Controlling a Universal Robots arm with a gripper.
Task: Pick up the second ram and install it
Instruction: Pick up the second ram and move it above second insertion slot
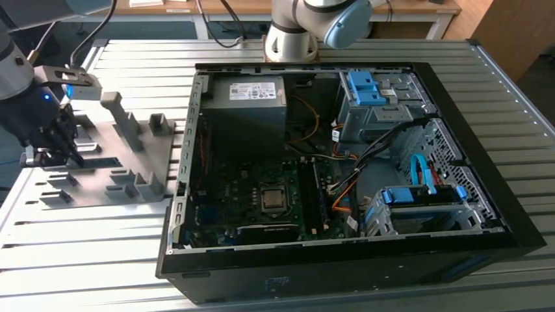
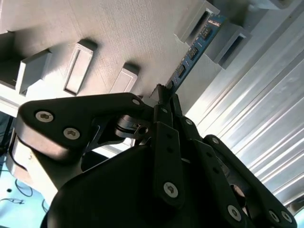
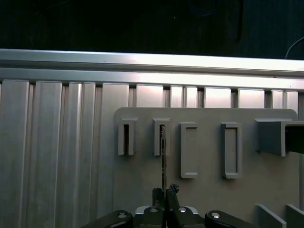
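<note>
Second wrist view shows pincer [image 2: 164,93] gripping flat ram [image 2: 192,53]

On the counter [image 1: 87,260] the fixture plate [image 1: 91,185] lies at the exterior view's left of the open computer case [image 1: 347,260], and the second ram [image 2: 192,52] hangs on edge above this plate, one end gripped in the hand [image 2: 164,97].

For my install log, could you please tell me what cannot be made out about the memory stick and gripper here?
1. Second wrist view: the black gripper, shut on the thin dark memory stick, hides its near end.
2. First wrist view: the stick stands edge-on, so its chips and label face away.
3. Exterior view: the gripper blocks the stick's held end above the flat grey fixture plate.
</note>
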